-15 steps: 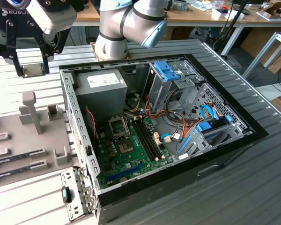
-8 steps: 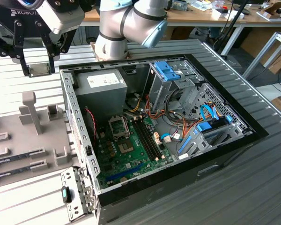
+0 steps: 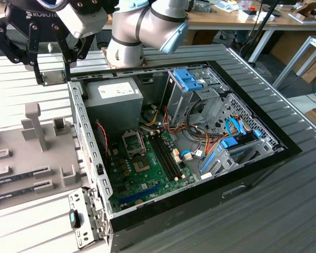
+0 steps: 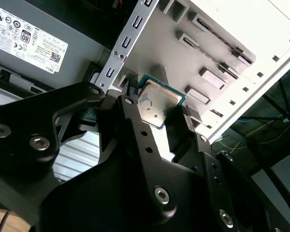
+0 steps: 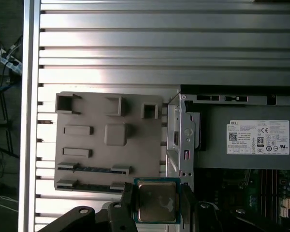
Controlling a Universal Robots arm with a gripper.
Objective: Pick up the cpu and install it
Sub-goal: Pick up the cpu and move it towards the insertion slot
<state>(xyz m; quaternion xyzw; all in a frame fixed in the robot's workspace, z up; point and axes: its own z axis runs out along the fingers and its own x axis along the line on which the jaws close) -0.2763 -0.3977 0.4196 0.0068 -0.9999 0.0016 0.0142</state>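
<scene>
Pincer: I am clenching my gripper on the cpu, pressing one finger against each of two opposite edges.
Cpu: it is lying flat between my fingers, showing its silvery lid and thin green rim in both wrist views. Being square, it is offering no long axis.
Position: in the exterior view I am hanging over the far left corner of the open computer case, above its metal side wall and just beside the power supply.
Tray: the grey parts tray is sitting outside the case, on the exterior view's left, with memory sticks resting in its slots.
Socket: the dark square cpu socket is sitting on the green motherboard, lower than my gripper, toward the exterior view's right and nearer, past the power supply, well apart from the cpu.
Progress: I am judging the pick-up done and the seating not yet done.
</scene>
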